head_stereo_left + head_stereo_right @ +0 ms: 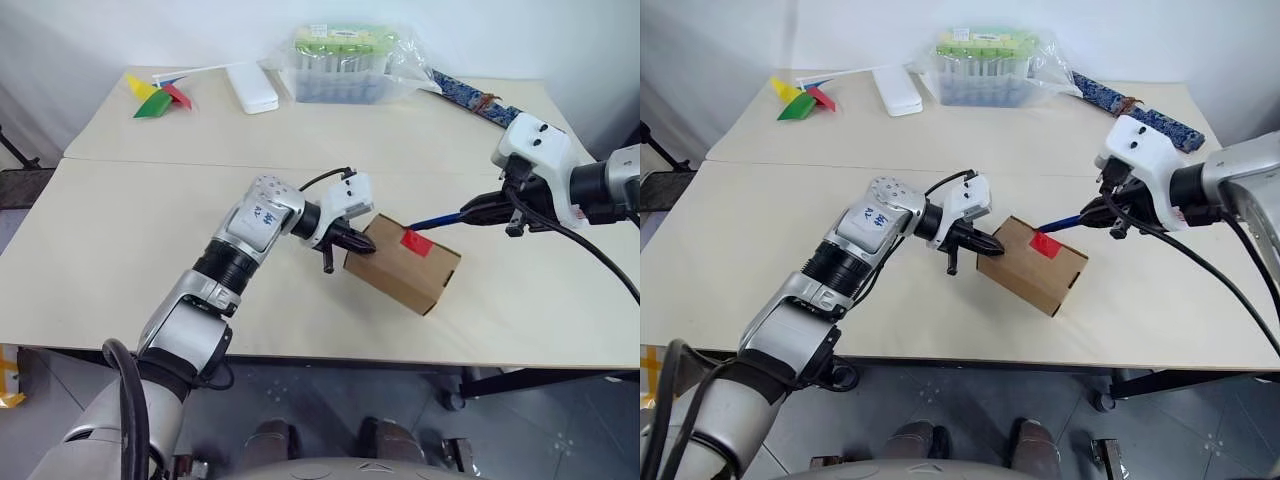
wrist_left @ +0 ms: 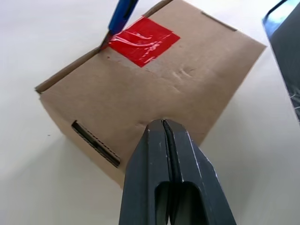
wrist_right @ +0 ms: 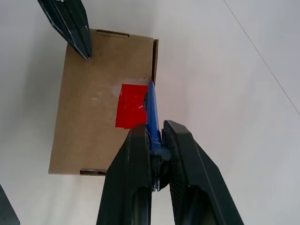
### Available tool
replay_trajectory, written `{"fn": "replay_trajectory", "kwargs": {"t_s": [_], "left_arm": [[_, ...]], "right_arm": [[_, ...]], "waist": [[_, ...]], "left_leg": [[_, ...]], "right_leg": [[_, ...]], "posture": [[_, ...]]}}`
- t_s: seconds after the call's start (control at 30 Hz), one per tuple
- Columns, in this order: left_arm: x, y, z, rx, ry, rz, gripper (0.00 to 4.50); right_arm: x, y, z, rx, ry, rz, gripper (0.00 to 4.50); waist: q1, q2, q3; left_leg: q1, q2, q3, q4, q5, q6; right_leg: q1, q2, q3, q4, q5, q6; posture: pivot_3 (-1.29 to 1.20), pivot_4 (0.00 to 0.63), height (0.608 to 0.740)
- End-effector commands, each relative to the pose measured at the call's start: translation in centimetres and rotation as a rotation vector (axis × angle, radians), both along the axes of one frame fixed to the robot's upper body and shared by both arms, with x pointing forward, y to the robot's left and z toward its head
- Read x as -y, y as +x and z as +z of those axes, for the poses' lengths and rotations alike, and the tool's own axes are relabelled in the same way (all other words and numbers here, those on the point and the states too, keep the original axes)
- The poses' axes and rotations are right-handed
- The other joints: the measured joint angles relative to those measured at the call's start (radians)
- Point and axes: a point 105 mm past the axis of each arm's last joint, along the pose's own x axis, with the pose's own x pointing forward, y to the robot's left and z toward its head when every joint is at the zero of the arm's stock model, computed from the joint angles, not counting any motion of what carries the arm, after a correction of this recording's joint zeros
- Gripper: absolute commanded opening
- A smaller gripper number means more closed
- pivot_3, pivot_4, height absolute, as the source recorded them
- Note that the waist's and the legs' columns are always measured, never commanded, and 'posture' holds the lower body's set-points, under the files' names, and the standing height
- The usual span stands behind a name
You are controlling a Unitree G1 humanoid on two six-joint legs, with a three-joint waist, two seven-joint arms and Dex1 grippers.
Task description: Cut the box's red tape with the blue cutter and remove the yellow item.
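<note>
The brown cardboard box (image 1: 402, 265) lies closed near the table's front, turned at an angle. The red tape (image 1: 416, 243) sits across its lid seam. My left gripper (image 1: 366, 247) is shut, and its tips rest against the box's left top edge (image 2: 187, 93). My right gripper (image 3: 151, 129) is shut on the blue cutter (image 1: 438, 219). The cutter's tip (image 3: 151, 93) touches the tape's edge (image 3: 130, 112) at the seam. The yellow item is hidden.
At the back stand a clear tub with a green lid in a plastic bag (image 1: 345, 62), a white case (image 1: 252, 87) and a paper pinwheel (image 1: 158, 97). A blue patterned strip (image 1: 470, 97) lies at the back right. The table's front edge (image 1: 330, 357) is close in front of the box.
</note>
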Motion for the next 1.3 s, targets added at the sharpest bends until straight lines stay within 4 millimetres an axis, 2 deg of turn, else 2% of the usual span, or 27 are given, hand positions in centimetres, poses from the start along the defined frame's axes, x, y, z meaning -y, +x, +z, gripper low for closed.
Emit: {"fn": "replay_trajectory", "kwargs": {"t_s": [0.03, 0.33, 0.63, 0.77, 0.93, 1.3], "left_arm": [[-1.1, 0.9, -2.3, -0.022, 0.103, 0.086, 0.01], [-0.7, 0.8, -2.6, -0.022, 0.106, 0.108, 0.01], [-0.5, 0.6, -3.0, -0.026, 0.108, 0.137, 0.01], [-0.6, 0.5, -3.1, -0.025, 0.109, 0.150, 0.01], [-0.2, 0.3, -3.3, -0.028, 0.103, 0.154, 0.01], [0.4, 0.7, -3.4, -0.017, 0.097, 0.176, 0.01]], "right_arm": [[0.5, -0.5, 0.7, 0.001, -0.028, -0.007, 0.14], [0.5, -0.8, 0.4, -0.034, -0.047, -0.009, 0.14], [1.1, -0.7, -0.7, -0.077, -0.113, -0.024, 0.14], [1.1, -1.1, -0.6, -0.093, -0.116, -0.014, 0.14], [0.2, -0.5, -0.7, -0.103, -0.094, -0.006, 0.14], [1.0, -1.4, -0.7, -0.154, -0.124, -0.013, 0.14]], "waist": [[0.000, 0.000, 0.000], [0.001, 0.000, 0.000], [0.001, 0.000, 0.000], [0.001, 0.000, 0.000], [0.001, 0.000, -0.001], [0.007, 0.000, -0.001]], "left_leg": [[0.000, 0.000, 0.000, 0.000, 0.000, 0.000], [0.000, 0.000, -0.001, 0.001, 0.000, 0.000], [0.001, 0.000, -0.002, 0.001, 0.000, 0.000], [0.001, -0.001, -0.002, 0.001, 0.000, 0.000], [0.001, 0.000, -0.002, 0.001, 0.000, 0.000], [0.001, -0.001, -0.003, 0.003, 0.000, 0.002]], "right_leg": [[0.000, 0.000, 0.000, 0.000, 0.000, 0.000], [0.001, 0.000, 0.000, 0.000, 0.000, 0.000], [0.002, -0.001, 0.000, 0.000, 0.000, 0.000], [0.002, -0.001, 0.000, 0.000, 0.000, 0.000], [0.002, -0.001, 0.000, 0.000, 0.000, 0.000], [0.004, -0.002, 0.000, 0.000, 0.000, 0.000]], "posture": [[0.00, 0.150, 0.740], [0.00, 0.150, 0.740], [0.00, 0.150, 0.740], [0.00, 0.150, 0.740], [0.00, 0.150, 0.740], [0.00, 0.150, 0.740]]}}
